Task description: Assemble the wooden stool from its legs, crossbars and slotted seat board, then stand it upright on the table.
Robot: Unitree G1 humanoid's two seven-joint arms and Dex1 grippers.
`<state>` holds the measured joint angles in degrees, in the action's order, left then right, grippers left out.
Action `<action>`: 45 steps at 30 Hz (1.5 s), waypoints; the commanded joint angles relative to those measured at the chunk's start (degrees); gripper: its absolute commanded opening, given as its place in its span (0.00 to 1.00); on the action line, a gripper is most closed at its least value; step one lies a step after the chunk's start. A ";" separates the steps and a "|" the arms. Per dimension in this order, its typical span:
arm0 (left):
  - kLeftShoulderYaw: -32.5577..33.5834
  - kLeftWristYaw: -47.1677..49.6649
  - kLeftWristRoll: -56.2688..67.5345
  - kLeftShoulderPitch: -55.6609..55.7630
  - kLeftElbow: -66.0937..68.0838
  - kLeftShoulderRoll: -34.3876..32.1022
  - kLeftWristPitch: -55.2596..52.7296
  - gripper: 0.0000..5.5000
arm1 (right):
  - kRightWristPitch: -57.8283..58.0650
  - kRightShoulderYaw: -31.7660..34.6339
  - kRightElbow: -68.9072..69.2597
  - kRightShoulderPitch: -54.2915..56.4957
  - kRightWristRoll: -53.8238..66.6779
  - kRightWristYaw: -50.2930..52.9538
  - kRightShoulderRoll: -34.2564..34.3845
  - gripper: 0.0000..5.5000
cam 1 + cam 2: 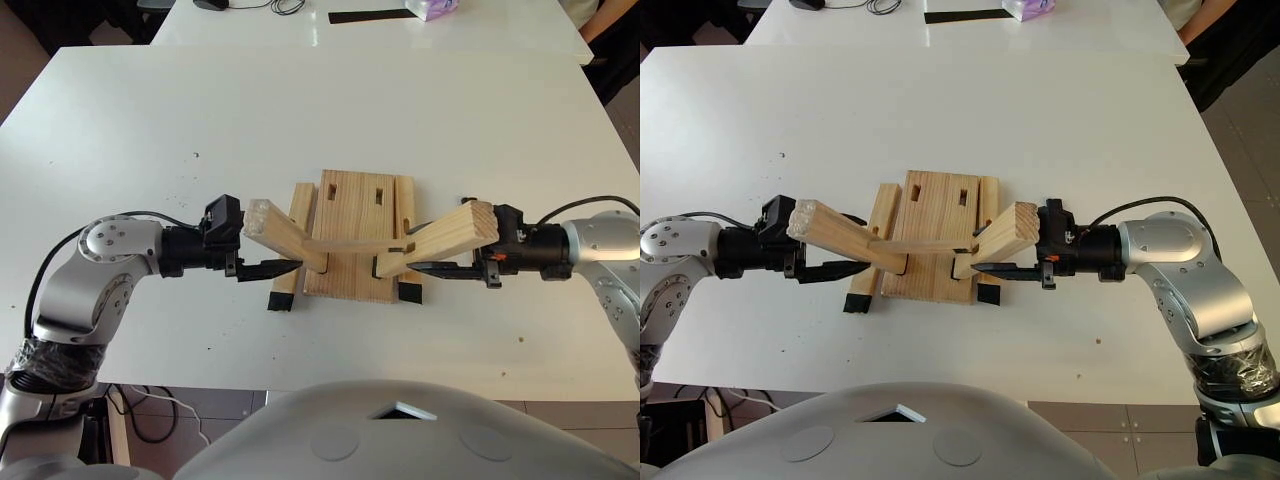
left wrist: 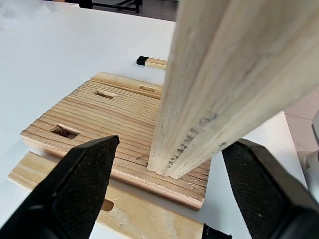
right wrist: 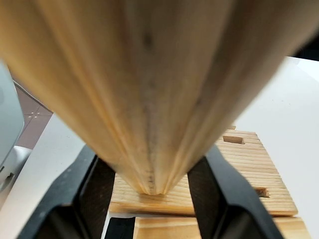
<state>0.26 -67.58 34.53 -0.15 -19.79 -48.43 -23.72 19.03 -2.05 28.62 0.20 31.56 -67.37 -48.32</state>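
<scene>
The slotted seat board lies flat at the middle of the white table. Two legs slant up from it, joined by a thin crossbar. The left leg passes between my left gripper's fingers. That gripper is open, with a gap at one finger. My right gripper is shut on the right leg, its fingers pressed to both sides. Two loose legs with black feet lie along the board's edges.
Bare tabletop surrounds the board on all sides. A second white table stands behind it, carrying a black strip, a small box and cables.
</scene>
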 commanded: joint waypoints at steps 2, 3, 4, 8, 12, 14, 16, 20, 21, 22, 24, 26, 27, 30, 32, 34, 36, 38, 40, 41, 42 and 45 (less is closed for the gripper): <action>-0.62 -0.15 -0.44 1.58 -0.16 0.22 -0.56 0.68 | -0.17 -1.95 -1.30 -0.30 -2.32 -0.96 -1.25 0.37; -0.74 0.02 -0.41 1.73 -0.37 0.34 -0.67 0.68 | -0.04 -2.50 -1.55 0.29 -2.37 -1.20 -1.22 0.37; -0.90 0.16 -0.36 1.92 -0.54 0.49 -0.76 0.68 | 0.27 -3.06 -1.80 0.91 -2.29 -1.39 -1.13 0.37; -1.63 0.08 -0.05 2.39 -1.70 0.90 -1.07 0.68 | 0.26 -5.56 -4.77 4.36 -3.09 -1.92 -0.09 0.37; -2.03 -0.20 -0.34 2.33 -2.01 1.08 -0.96 0.68 | 0.49 -7.13 -7.38 6.70 -3.01 -2.10 0.73 0.37; -2.22 -0.29 -0.47 2.09 -2.23 1.10 -0.81 0.68 | 0.70 -7.61 -8.03 7.11 -2.88 -2.03 1.03 0.37; -2.45 -0.45 -0.50 1.82 -2.60 1.09 -0.69 0.68 | 0.47 -8.03 -8.57 7.05 -3.15 -1.96 1.10 0.37; -2.70 -0.42 -0.41 1.28 -3.57 1.03 -0.73 0.68 | 0.16 -8.51 -9.39 7.07 -3.45 -2.14 1.03 0.37; -2.74 -0.40 -0.38 1.18 -3.74 1.02 -0.75 0.68 | 0.10 -8.70 -9.69 7.28 -3.57 -2.20 1.10 0.37; -2.80 -0.45 -0.36 1.11 -3.89 1.00 -0.75 0.68 | 0.09 -8.89 -9.86 7.45 -3.71 -2.21 1.15 0.37; -2.96 -0.60 -0.35 1.02 -4.14 0.96 -0.71 0.68 | -0.16 -9.44 -10.40 7.70 -4.24 -2.28 1.24 0.37; -3.15 -0.78 -0.32 1.04 -4.39 0.91 -0.73 0.68 | -0.41 -9.68 -10.68 7.56 -4.43 -2.25 1.18 0.37; -3.23 -0.82 -0.29 1.04 -4.53 0.90 -0.77 0.68 | -0.60 -9.81 -10.86 7.45 -4.53 -2.27 1.14 0.37; -3.53 -1.09 -0.30 0.94 -4.84 0.83 -0.75 0.68 | -1.06 -10.15 -11.38 7.23 -4.86 -2.36 1.07 0.37; -3.76 -1.26 -0.43 0.79 -4.98 0.79 -0.59 0.68 | -1.36 -10.46 -11.69 7.25 -5.14 -2.38 1.10 0.37; -4.14 -1.50 -0.43 0.81 -5.27 0.80 -0.56 0.68 | -1.60 -10.93 -11.98 7.49 -5.44 -2.45 1.13 0.37; -4.51 -1.76 -0.40 0.83 -5.64 0.81 -0.60 0.68 | -1.80 -11.52 -12.38 7.90 -5.85 -2.66 1.17 0.37; -4.80 -1.96 -0.51 0.83 -5.88 0.85 -0.60 0.68 | -2.03 -11.96 -12.93 8.25 -6.17 -2.92 1.12 0.37; -4.95 -2.08 -0.59 0.68 -6.12 0.87 -0.54 0.68 | -2.13 -12.30 -13.62 8.53 -6.35 -3.26 1.05 0.37; -5.00 -2.12 -0.56 0.54 -6.29 0.87 -0.51 0.68 | -2.19 -12.44 -14.07 8.67 -6.43 -3.40 1.05 0.37; -5.03 -2.13 -0.52 0.40 -6.46 0.86 -0.51 0.68 | -2.15 -12.55 -14.50 8.78 -6.44 -3.52 1.05 0.37; -5.16 -2.10 -0.52 -0.15 -7.01 0.83 -0.40 0.68 | -2.30 -12.93 -15.73 9.05 -6.64 -3.86 1.02 0.37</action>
<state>-3.07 -68.08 33.75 0.30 -24.67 -47.57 -24.16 14.79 -10.84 15.69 11.23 30.91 -71.93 -47.22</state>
